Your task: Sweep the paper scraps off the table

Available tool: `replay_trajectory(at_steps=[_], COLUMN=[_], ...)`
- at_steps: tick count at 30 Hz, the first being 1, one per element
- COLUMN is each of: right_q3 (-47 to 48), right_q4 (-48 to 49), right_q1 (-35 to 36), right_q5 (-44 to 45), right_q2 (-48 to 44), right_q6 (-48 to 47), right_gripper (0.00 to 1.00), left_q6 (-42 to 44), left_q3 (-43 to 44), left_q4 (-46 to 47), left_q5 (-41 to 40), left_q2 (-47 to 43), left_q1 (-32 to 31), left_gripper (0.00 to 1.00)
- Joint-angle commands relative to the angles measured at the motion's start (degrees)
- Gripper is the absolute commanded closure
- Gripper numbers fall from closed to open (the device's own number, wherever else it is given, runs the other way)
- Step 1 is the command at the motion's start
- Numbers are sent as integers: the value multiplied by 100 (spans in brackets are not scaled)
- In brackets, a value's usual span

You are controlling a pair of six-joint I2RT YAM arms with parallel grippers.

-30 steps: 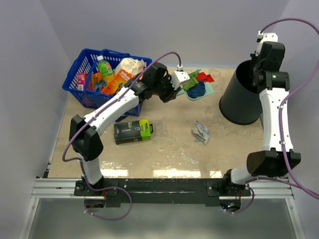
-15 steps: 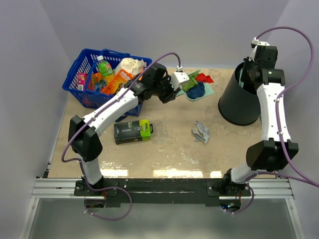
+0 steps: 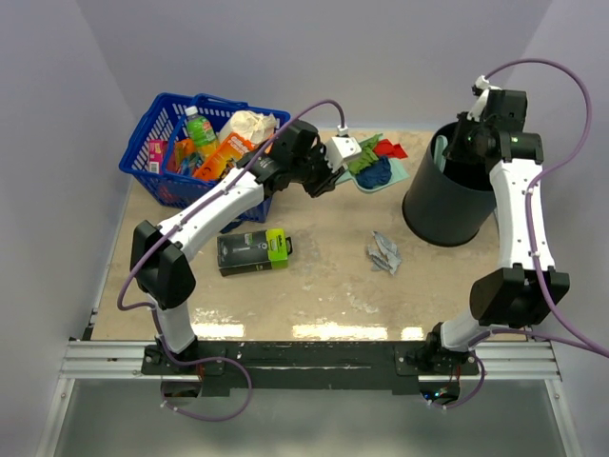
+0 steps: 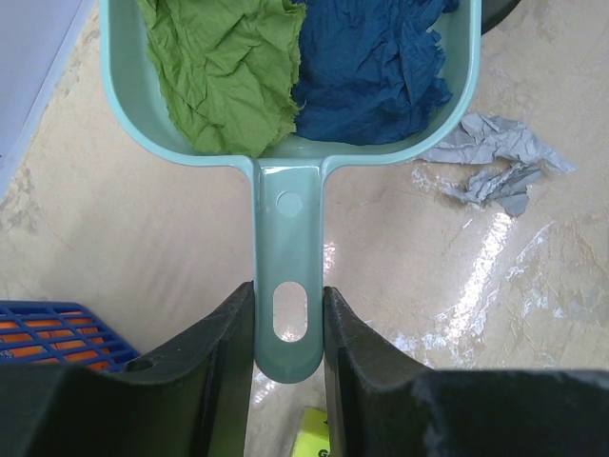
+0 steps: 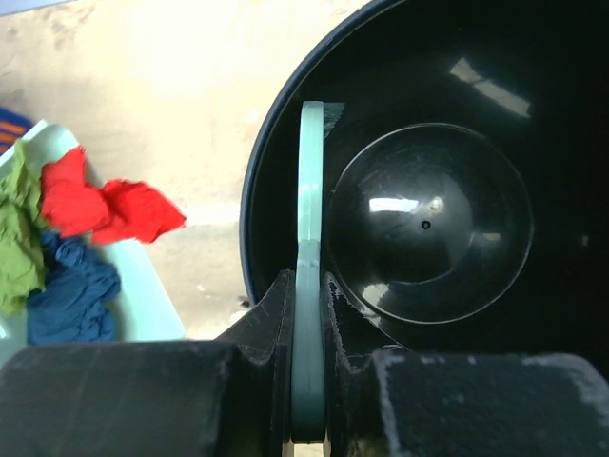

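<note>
The worktop is a beige, sandy-speckled slab with a black front edge, and plain pale lilac walls close it in at the back and both sides. One black bin stands toward the far right of it, and I place everything else from that bin. I count four paper scraps. Three of them ride in the one teal dustpan, just to the left of the bin: a green scrap and a blue scrap lying side by side and touching, and a red scrap at the pan's rim on the side nearer the bin. The fourth, a grey scrap, lies on the bare surface to the near left of the bin, apart from the pan. My left claw is clamped on the dustpan's handle, one finger on either side of its slotted end. My right claw is pressed together on a thin teal strip, seen edge-on across the bin's rim; what it belongs to I cannot tell. Well to the left of the bin sits one blue basket heaped with packets and a bottle, and nearer the front one green-and-black box lies flat.
</note>
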Motion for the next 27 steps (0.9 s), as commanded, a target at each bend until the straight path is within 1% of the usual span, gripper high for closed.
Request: replay_trajectory(at_steps=[1,4,6,11,13,16,17,18,19,22,23,27], right_q3=[-112,-253,-209,299,484,827,959,1038,1143,1697,1898,2093], right_q4=[115,273,423,459,292,116,98,80,19,-322,-376,-421], right_q1=[66,66,75,171,171,171,171,171,171,171,163,171], right_q5=[-1032,-1269,-1663,-1683,-1455,-929,-901,-892,-631,-111,204,488], right_q2=[-178,-117,6,366,411,253,183,87,51,112,121,-19], right_q6=[308,326,326,300,230,-148,-479,-622,-702,-957,-1027,-1133], right_gripper=[100,100,100,100,100,100,100,100,100,100,100,100], left_q6=[-75,-75,-66,-57,-75,-23,-13,-13,-13,-39,-40,-40], left_q3=[326,414,476,538,529,564,581,599,643,1037,1126,1486], left_q4=[184,175,158,175,210,263,289,324,333,272,272,324], left_q5=[49,49,49,-30,-118,-154,-110,-83,-57,-48,-57,-118], left_q2=[-78,-34,-16,-42,-60,-104,-122,-113,-78,211,273,519], left_q1=[-29,-20,-29,-29,-20,-20,-20,-29,-20,-20,-20,-29], left_gripper=[100,100,100,100,100,100,100,100,100,100,100,100])
